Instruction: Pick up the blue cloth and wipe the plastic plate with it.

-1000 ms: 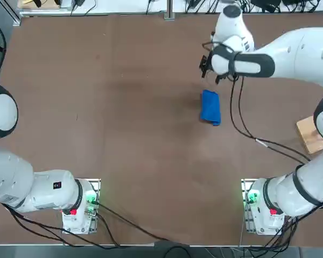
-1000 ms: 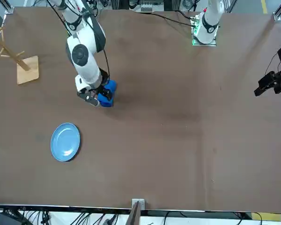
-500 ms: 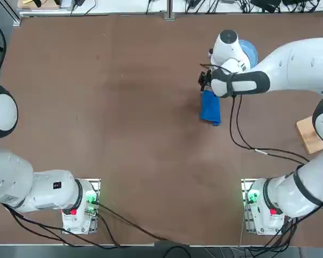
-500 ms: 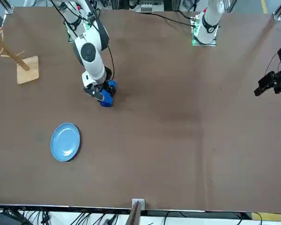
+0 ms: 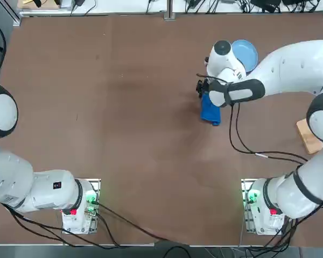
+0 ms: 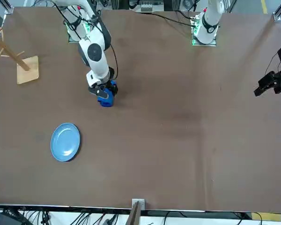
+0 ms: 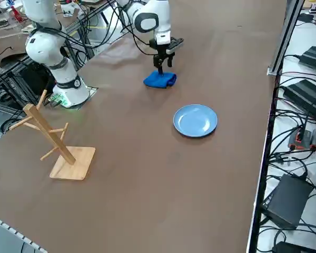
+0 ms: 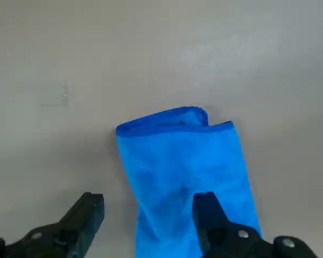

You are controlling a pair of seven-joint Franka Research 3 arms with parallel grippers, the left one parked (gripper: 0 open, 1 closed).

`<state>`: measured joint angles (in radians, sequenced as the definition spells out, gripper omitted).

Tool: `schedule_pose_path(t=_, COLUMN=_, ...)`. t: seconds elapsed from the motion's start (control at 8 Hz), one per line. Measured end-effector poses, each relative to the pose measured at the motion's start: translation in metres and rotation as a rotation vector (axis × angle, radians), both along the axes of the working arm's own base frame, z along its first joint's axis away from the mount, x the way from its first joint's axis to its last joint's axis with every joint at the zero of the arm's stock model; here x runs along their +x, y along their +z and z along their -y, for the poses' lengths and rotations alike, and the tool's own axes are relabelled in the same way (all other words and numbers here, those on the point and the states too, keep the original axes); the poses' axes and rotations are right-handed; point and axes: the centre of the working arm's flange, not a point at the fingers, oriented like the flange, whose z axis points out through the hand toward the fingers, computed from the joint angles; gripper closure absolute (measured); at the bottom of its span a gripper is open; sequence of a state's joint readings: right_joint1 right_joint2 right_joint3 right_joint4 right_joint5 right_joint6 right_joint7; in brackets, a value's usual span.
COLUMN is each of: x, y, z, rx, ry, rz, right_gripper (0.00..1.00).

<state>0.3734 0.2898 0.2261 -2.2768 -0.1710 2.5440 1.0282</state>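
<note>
"What do you see of the cloth?"
"One folded, bright-blue fabric cloth [image 8: 188,177], darker along its hems, on the right half of the table [image 7: 147,184]. My right gripper [image 8: 149,199] is wide open above it; I can't quite judge contact."
"And dishes?"
"One round, light-blue, shallow plastic plate [image 7: 195,120], farther off. One pale wooden pegged stand [image 7: 73,163] sits to the right."

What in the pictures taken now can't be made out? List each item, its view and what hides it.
- Top view: the middle of the wooden stand, behind the right arm.
- Top view: part of the blue cloth, under the right gripper, which is open above it.
- Wrist view: the cloth's near end, cut off by the edge.
- Front view: the right arm's shoulder, cut off by the edge.
</note>
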Motion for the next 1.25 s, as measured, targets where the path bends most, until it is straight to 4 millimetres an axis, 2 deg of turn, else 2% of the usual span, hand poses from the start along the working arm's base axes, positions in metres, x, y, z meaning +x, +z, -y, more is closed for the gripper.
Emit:
schedule_pose_path(t=0.38, x=0.000, y=-0.023, z=0.002, rx=-0.011, ry=0.002, rz=0.000, right_gripper=0.00)
schedule_pose_path(t=0.75, x=-0.001, y=-0.028, z=0.003, rx=-0.026, ry=0.022, rz=0.005, right_gripper=0.02)
schedule_pose_path(t=0.88, x=-0.001, y=-0.029, z=0.004, rx=-0.031, ry=0.029, rz=0.006, right_gripper=0.17)
schedule_pose_path(t=1.0, x=-0.001, y=-0.031, z=0.005, rx=-0.036, ry=0.034, rz=0.006, right_gripper=0.37)
schedule_pose_path(t=1.12, x=-0.001, y=-0.034, z=0.006, rx=-0.045, ry=0.046, rz=0.006, right_gripper=0.40)
schedule_pose_path(t=1.25, x=-0.001, y=-0.038, z=0.007, rx=-0.055, ry=0.061, rz=0.007, right_gripper=0.47)
